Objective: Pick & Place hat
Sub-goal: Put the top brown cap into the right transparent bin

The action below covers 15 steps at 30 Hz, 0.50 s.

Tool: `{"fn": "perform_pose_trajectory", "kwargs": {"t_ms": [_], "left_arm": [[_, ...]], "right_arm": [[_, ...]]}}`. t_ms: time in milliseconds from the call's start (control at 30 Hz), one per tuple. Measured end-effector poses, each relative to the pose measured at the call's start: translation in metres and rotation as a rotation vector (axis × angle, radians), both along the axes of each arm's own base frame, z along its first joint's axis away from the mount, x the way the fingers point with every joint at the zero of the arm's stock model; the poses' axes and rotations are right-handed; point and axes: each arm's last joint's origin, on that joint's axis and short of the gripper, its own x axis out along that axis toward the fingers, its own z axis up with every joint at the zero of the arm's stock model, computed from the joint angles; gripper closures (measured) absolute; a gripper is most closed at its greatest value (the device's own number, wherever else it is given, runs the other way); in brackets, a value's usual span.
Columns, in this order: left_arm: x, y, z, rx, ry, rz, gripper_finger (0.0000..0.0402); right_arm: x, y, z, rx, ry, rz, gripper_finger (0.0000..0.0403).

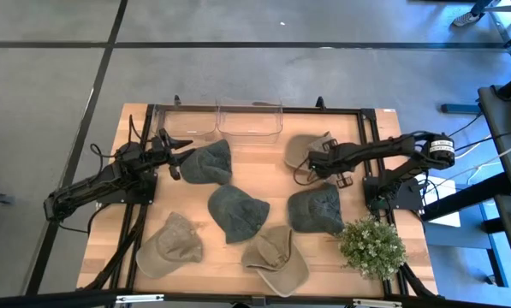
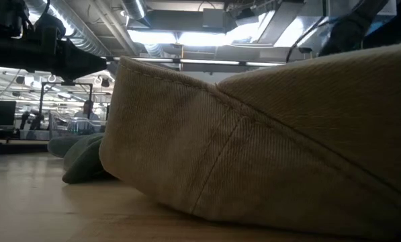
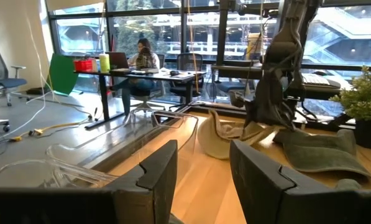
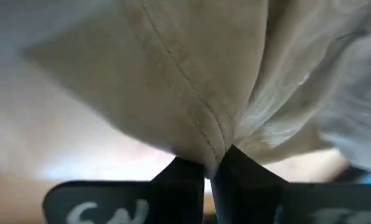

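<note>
On a wooden table [image 1: 264,162] seen from above, six caps lie scattered. Toward the far right side, the right gripper [image 1: 310,167] is clenched on the fabric of a tan cap [image 1: 305,147], which sits beside a clear plastic bin [image 1: 249,121]; the wrist view shows the fingers [image 4: 184,180] pinching a fold of tan cloth. At the left side, the left gripper [image 1: 175,161] hovers with its jaws apart, empty, just beside a dark green cap [image 1: 208,162]. A potted plant [image 1: 371,246] stands at the near right corner.
</note>
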Motion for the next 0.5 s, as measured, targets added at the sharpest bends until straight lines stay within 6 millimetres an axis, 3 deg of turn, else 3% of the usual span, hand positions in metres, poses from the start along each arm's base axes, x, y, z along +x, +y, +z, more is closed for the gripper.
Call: {"fn": "perform_pose_trajectory", "kwargs": {"t_ms": [233,500], "left_arm": [[0.000,0.000,0.000,0.000,0.000,-0.001,0.0258],[0.000,0.000,0.000,0.000,0.000,-0.001,0.0258]], "right_arm": [[0.035,-0.004,0.050,0.114,-0.185,-0.173,0.0394],[0.050,-0.002,0.136,0.261,-0.349,-0.261,0.0396]]}}
